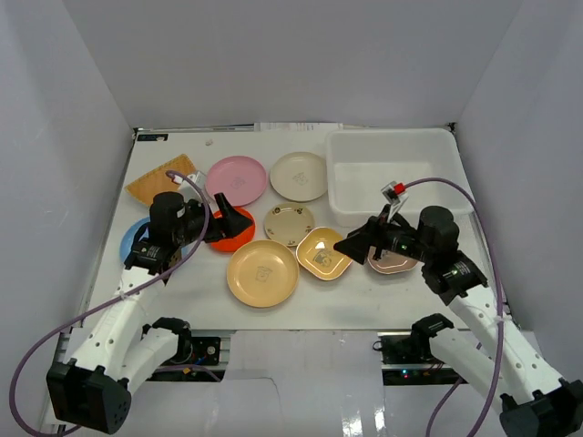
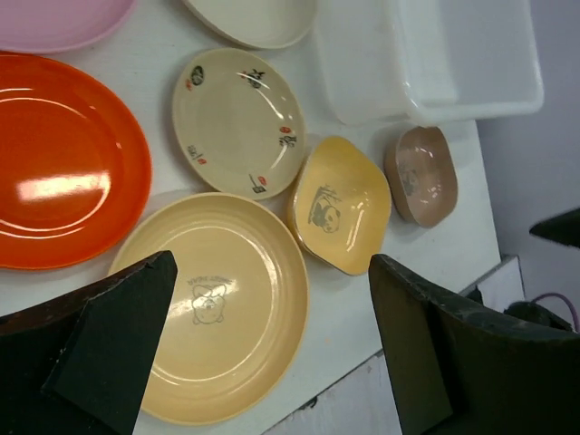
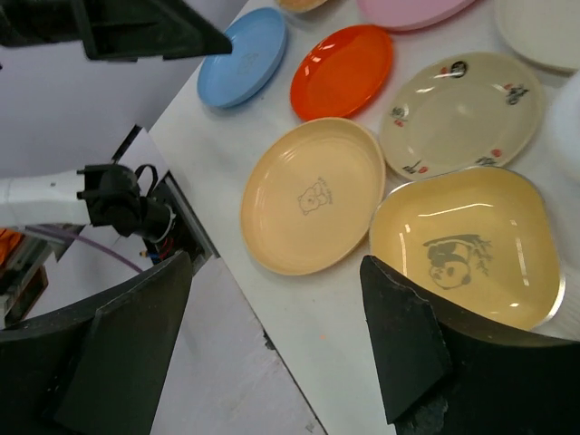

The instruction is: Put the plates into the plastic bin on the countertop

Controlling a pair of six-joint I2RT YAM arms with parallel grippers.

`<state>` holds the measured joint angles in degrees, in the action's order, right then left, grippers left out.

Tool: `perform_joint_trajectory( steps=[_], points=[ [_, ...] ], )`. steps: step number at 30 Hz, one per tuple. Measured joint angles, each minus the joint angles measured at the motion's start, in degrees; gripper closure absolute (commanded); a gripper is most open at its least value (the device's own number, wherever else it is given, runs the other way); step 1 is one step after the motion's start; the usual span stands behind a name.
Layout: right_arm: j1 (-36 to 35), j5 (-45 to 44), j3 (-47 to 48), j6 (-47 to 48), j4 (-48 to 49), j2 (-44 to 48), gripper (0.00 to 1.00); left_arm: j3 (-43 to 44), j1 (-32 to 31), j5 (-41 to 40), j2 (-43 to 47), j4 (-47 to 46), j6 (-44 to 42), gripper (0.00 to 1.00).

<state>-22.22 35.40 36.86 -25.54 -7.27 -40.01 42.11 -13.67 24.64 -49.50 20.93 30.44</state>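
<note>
Plates lie on the white countertop (image 1: 173, 282): pink (image 1: 237, 179), cream (image 1: 299, 176), a small patterned cream one (image 1: 290, 223), orange-red (image 1: 228, 240), blue (image 1: 133, 242), round tan-yellow (image 1: 262, 272), rounded-square yellow (image 1: 323, 253), pinkish-brown (image 1: 393, 264) and an orange-tan patterned one (image 1: 164, 180). The white plastic bin (image 1: 396, 173) stands at the back right with no plates in it. My left gripper (image 1: 239, 221) is open and empty over the orange-red plate (image 2: 63, 163). My right gripper (image 1: 351, 244) is open and empty between the yellow square plate (image 3: 467, 245) and the pinkish-brown one.
White walls border the countertop on the left, back and right. The near edge of the countertop (image 3: 263, 299) runs well away from my right gripper. Cables loop off both arms.
</note>
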Motion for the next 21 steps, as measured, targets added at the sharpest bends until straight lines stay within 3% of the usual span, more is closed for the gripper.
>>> perform_joint_trajectory(
  steps=[5,10,12,21],
  points=[
    [-12.70,-6.88,-0.11,0.57,2.78,-3.34,0.20,3.96,0.00,-12.87,-3.56,2.60,-0.87,0.05],
    [-17.66,-10.34,-0.76,1.53,6.21,-6.21,0.20,4.81,0.46,-30.27,-4.57,1.86,-1.68,0.08],
    [-18.47,-11.23,-1.68,2.05,6.56,-6.34,0.20,5.90,2.32,-34.56,-7.82,1.73,-1.73,0.16],
    [-19.54,-12.20,-6.32,2.23,8.70,-3.34,0.21,8.98,26.14,-35.85,-26.47,-0.66,1.57,0.18]
  ],
)
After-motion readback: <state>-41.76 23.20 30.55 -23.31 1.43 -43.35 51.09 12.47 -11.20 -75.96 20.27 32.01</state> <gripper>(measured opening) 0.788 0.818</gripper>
